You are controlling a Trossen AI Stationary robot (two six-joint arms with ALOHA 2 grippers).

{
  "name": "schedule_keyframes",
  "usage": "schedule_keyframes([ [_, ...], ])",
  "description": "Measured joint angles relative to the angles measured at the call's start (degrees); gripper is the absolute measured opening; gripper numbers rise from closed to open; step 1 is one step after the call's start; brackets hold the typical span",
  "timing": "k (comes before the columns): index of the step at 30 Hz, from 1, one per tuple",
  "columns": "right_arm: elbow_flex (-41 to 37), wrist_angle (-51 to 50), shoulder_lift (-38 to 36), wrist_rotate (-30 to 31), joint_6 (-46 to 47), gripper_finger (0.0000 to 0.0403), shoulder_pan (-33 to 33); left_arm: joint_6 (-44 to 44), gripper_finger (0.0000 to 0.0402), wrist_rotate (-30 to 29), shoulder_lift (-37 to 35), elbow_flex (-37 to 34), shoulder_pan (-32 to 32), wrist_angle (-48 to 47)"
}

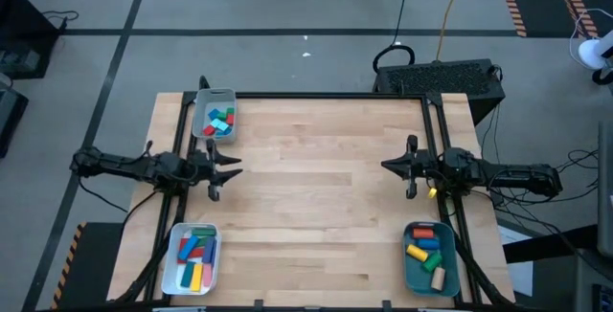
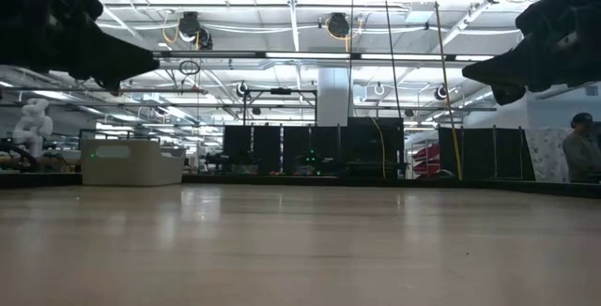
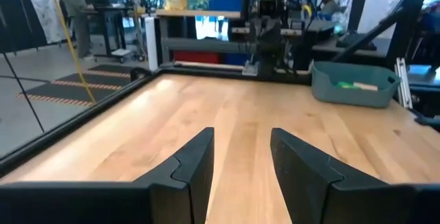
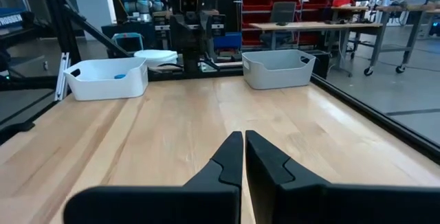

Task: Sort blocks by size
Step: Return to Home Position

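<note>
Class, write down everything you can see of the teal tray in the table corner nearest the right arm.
The teal tray is a rectangular, plastic-looking bin with rounded corners and raised walls, open on top. It sits flat on the wooden table, in the corner on the right arm's side. Inside lie several blocks, red-orange, blue, yellow, green and tan, loosely heaped. Only the table and these blocks touch it; the right pincer hangs shut over the table, well apart from it.

We see the left arm (image 1: 124,164) stretched level toward the middle; the left pincer (image 1: 230,170) has its fingers (image 3: 196,159) parted, a clear gap between them; the right arm (image 1: 508,173) mirrors it; the right pincer (image 1: 391,167) has its fingers (image 4: 227,159) pressed together, holding nothing.
</note>
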Motion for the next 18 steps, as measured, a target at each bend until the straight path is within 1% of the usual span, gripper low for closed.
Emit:
schedule_keyframes([
  [3, 0.0, -0.06, 0.02, -0.04, -0.58, 0.0, 0.0, -0.25, 0.0146, -0.02, 1.46, 0.0, 0.0, -0.02],
  [8, 0.0, -0.12, 0.01, -0.11, 0.73, 0.0, 0.0, -0.18, 0.0146, -0.42, 1.57, -0.02, 0.04, 0.0],
  [13, 0.0, -0.04, 0.02, -0.11, -1.92, 0.0, 0.0, 0.15, 0.0146, -0.87, 1.57, -0.04, 0.07, 0.0],
  [18, 0.0, -0.04, 0.02, -0.13, -2.04, 0.0, 0.0, 1.02, 0.0146, -0.93, 1.59, -0.04, 0.07, 0.0],
])
